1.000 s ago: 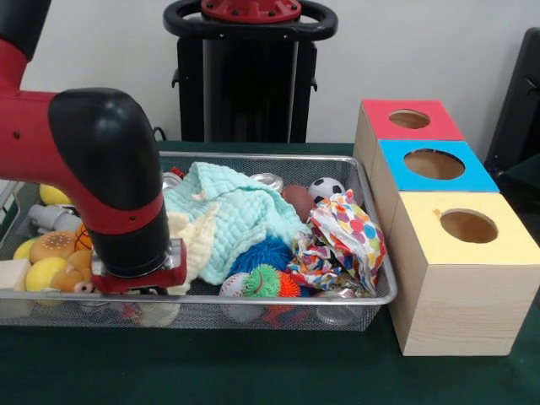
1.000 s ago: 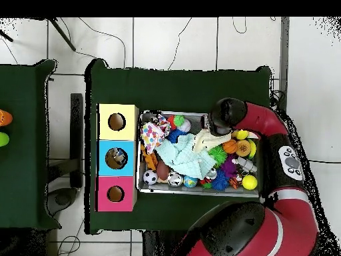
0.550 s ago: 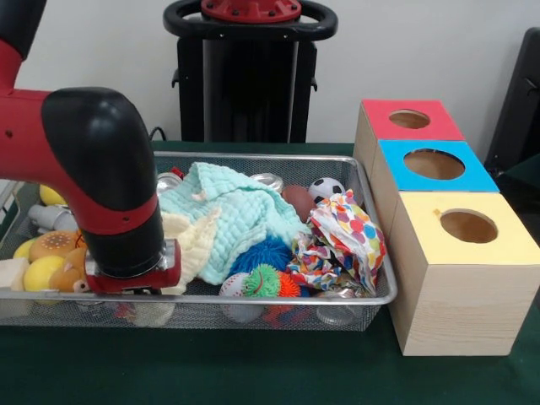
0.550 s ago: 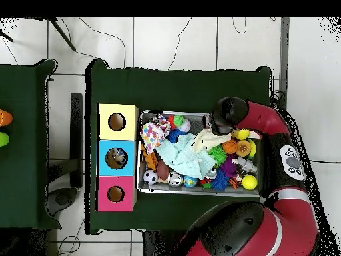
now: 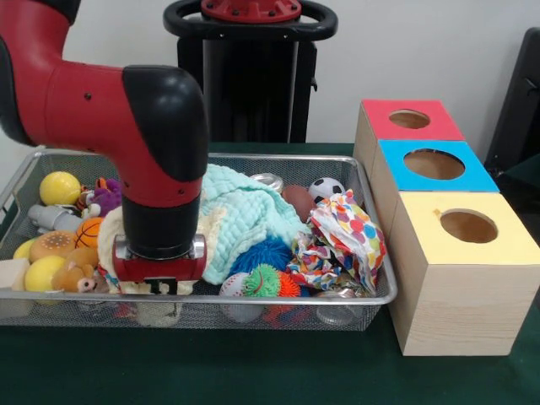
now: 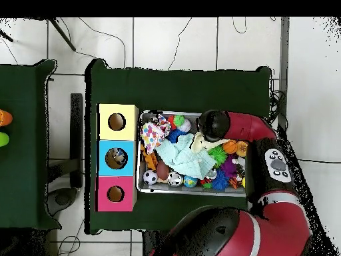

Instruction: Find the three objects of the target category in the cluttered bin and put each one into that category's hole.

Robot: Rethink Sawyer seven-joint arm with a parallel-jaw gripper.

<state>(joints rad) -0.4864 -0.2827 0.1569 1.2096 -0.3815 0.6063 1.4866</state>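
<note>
Red arm [image 5: 126,110] bends down into wire bin [image 5: 371,253].

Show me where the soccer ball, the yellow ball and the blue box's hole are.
soccer ball [image 5: 325,188], front view, its upper face.
yellow ball [image 5: 60,187], front view, its middle.
blue box's hole [image 5: 434,164], front view, the opening's middle.

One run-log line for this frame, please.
arm: low over wire bin | tool: at cream cloth, grip state unclear | mint cloth: mid-bin | boxes: red, blue, yellow beside bin
</note>
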